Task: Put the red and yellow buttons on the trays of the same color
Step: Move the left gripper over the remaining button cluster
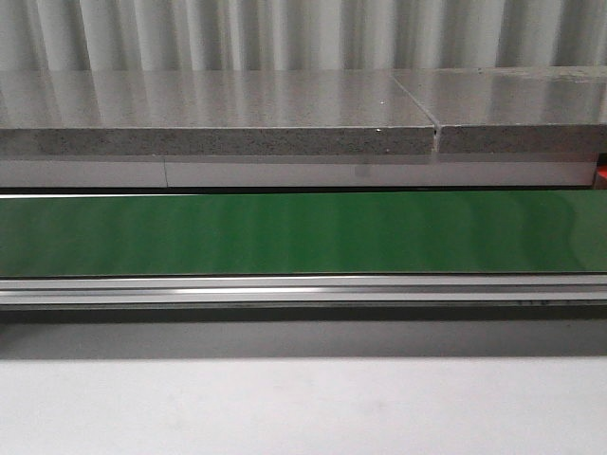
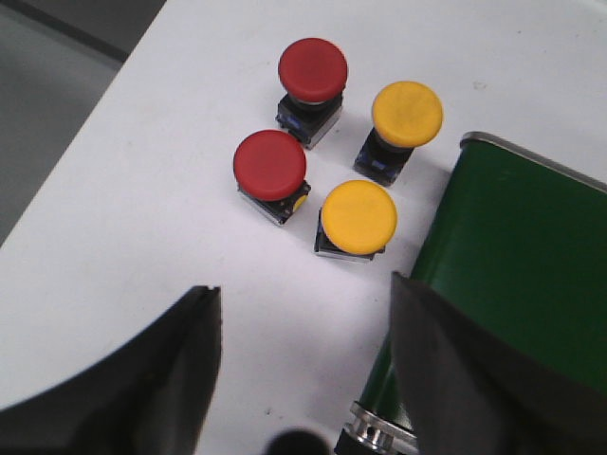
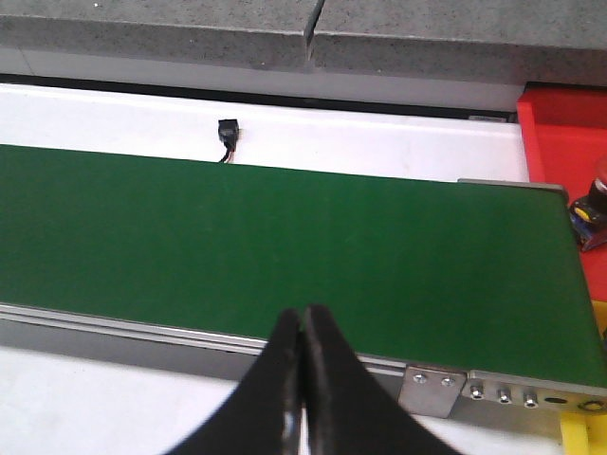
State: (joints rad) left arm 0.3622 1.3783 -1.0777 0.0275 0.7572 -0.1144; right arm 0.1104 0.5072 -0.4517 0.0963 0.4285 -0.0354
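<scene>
- Left gripper was seen in the left wrist view with its dark fingers spread wide and nothing between them, held above the white table.
- Four buttons were recorded on that white surface ahead of the left gripper, grouped closely in a rough square, none touching a finger.
- Far red button and near red button were noted on one side of the group; far yellow button and near yellow button were noted on the side next to the green conveyor belt.
- All four were seen standing upright, caps upward, on dark square bases.
- Near yellow button was seen just beside the belt's end, apart from it.
- Right gripper was seen in the right wrist view with its fingertips pressed together, nothing held, positioned over the near metal rail of the belt.
- Red tray was noted at the belt's end in the right wrist view; a small dark object with a blue part lay at the frame edge near it, and what it was could not be told.
- A corner of a yellow part was seen beside the rail end; whether it was the yellow tray could not be told.
- A small black connector was noted on the white strip beyond the belt.
- In the front view the belt, its rail and a grey stone ledge were seen; neither gripper appeared there.
</scene>
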